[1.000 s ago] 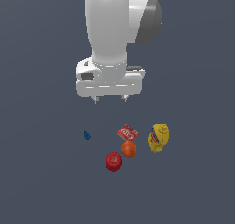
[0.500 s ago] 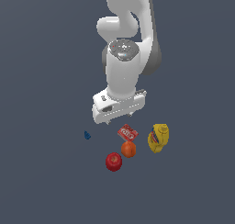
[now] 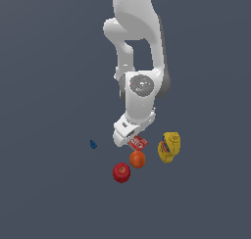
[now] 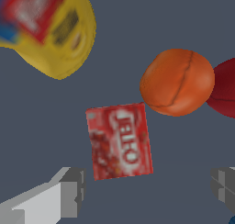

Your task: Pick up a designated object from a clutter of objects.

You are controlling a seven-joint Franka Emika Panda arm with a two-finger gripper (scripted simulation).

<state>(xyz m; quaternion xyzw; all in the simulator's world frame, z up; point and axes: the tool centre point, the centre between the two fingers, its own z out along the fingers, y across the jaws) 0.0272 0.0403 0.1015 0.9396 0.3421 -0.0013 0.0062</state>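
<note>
Five small items lie on the dark grey floor in the lower middle of the exterior frame: a red box, an orange just below it, an apple to the lower left of the orange, a yellow bottle near the box at right, and a tiny blue piece well apart at left. The white arm hangs directly over the box, its gripper partly covering the box's upper left edge, a pose that judged from the task serves a vertical descent. In the wrist frame the box lies flat, lettered face up, between the two grey fingers, which stand wide apart and touch nothing. The orange sits just beside one corner of the box, apparently not touching it, so the fingers probably straddle the box along the sides left free.
</note>
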